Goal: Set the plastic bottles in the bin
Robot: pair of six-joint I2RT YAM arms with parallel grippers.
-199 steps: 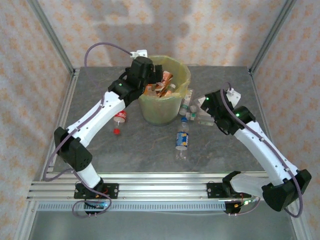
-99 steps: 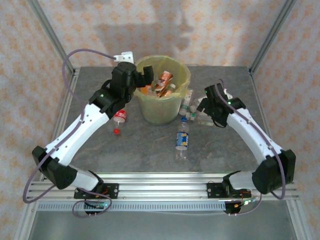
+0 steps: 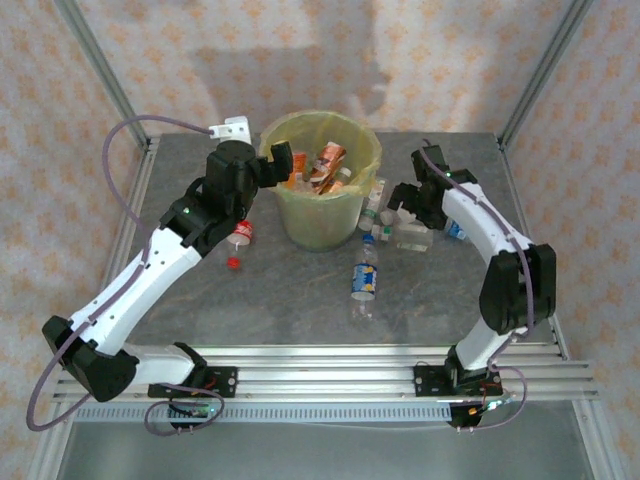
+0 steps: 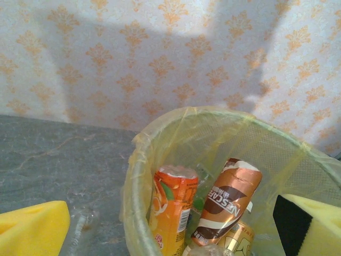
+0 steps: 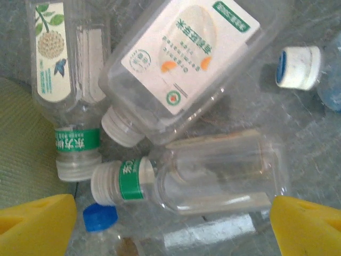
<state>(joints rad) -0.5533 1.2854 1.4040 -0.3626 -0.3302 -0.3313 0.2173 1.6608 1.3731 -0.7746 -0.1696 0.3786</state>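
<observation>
– Bottles, where do they lie?
– Several sit inside the round pale-green bin with the yellow bag over its rim (image 3: 320,228), among them an orange-labelled bottle (image 4: 170,205) and a brown-labelled bottle (image 4: 226,200) standing tilted side by side. A cluster of clear plastic bottles (image 3: 388,224) lies on the grey table (image 3: 290,300) just right of the bin, a blue-and-yellow-labelled bottle (image 3: 364,280) lies in front of it, and a red-labelled bottle (image 3: 240,232) lies to its left, with its red cap (image 3: 233,262) on.
– And the grippers?
– The left gripper (image 3: 283,160) hovers at the bin's left rim, its yellow fingers (image 4: 32,229) spread wide and holding nothing. The right gripper (image 3: 400,205) hangs low over the cluster; its yellow fingers (image 5: 37,224) stand wide apart on either side of a clear bottle with a green neck band and white cap (image 5: 213,178), not clamped on it. Beside that bottle lies a white-labelled flat bottle (image 5: 186,64).
</observation>
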